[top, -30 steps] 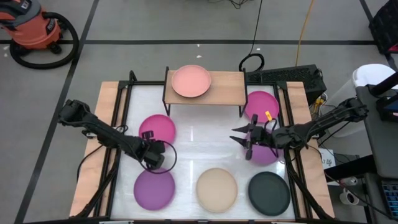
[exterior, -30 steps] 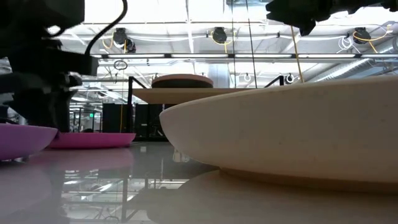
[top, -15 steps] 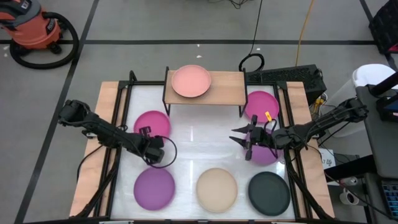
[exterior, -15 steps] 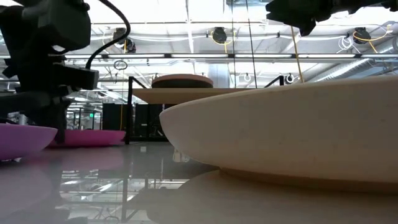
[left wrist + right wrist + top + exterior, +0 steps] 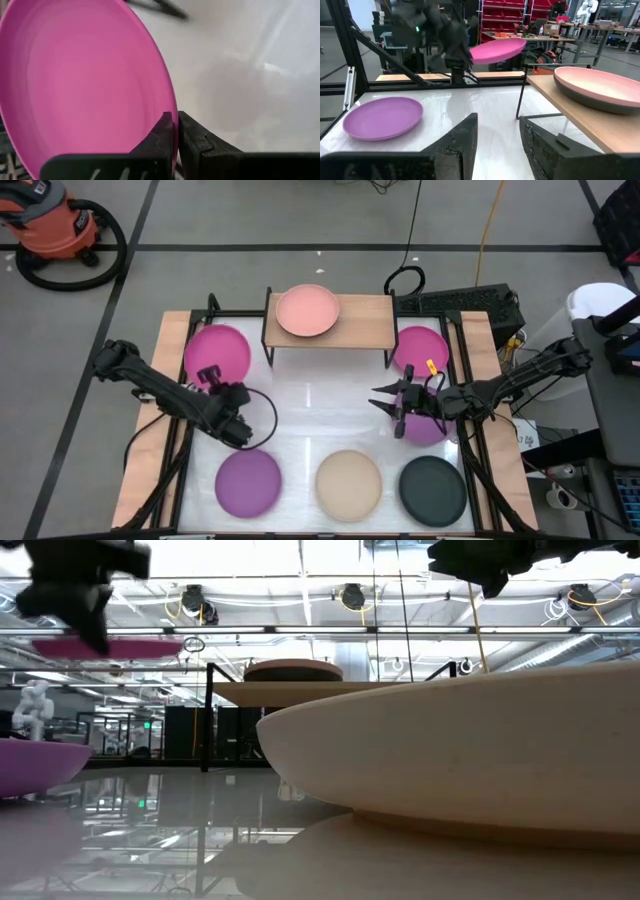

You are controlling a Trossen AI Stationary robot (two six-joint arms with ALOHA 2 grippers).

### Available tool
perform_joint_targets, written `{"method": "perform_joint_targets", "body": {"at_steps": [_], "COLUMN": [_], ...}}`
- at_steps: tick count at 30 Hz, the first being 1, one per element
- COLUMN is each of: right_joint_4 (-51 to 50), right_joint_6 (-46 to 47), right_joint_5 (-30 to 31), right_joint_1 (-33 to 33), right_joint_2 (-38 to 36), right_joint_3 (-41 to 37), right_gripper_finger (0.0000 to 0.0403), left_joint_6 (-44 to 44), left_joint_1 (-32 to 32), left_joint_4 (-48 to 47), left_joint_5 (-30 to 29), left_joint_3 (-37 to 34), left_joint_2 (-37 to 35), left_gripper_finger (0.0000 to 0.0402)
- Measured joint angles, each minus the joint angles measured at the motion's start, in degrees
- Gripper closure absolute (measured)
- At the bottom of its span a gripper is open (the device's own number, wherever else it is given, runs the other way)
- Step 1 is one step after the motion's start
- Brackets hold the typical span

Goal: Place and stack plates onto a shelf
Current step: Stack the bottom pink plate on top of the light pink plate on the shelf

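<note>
Left end effector [image 5: 216, 386], clenched on the round matte hot-pink plate's [image 5: 217, 352] rim (lifted), holds it beside the low wooden shelf [image 5: 360, 330].

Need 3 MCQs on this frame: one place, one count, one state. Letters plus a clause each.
1. Where is the salmon plate?
A on the shelf
B on the white board
C on the floor

2. How many plates show in the high view?
A four
B seven
C nine

3. The hot pink plate at the left hand is:
A lying on the board
B pinched at its rim, lifted
C on the shelf

A: it sits on the wooden top.
B: seven count from above.
B: left wrist view shows fingers on the rim; low view shows it airborne.
</note>
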Motion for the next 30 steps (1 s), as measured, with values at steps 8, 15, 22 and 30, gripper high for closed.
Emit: {"method": "perform_joint_targets", "body": {"at_steps": [8, 15, 22, 30], "right_joint_4": [0.1, 1.1, 0.5, 0.4], "right_joint_6": [0.0, -1.0, -0.2, -1.3], "right_joint_5": [0.0, 0.0, -0.1, -0.1], "right_joint_1": [0.0, 0.0, 0.0, 0.0], "right_joint_2": [0.0, 0.0, 0.0, 0.0], "right_joint_3": [0.0, 0.0, 0.0, 0.0], "right_gripper_finger": [0.0275, 0.0275, 0.0275, 0.0275], "left_joint_6": [19.5, 67.2, 90.9, 97.5], "left_joint_1": [3.0, 14.8, 34.1, 46.6], "left_joint_4": [5.3, 34.9, 54.2, 52.8], "left_joint_5": [-17.2, -8.0, 16.6, 25.6], "left_joint_3": [10.5, 13.0, 12.7, 12.6], "left_joint_2": [-4.0, -3.6, -1.2, 5.7], "left_gripper_finger": [0.0391, 0.0391, 0.0391, 0.0391]}}
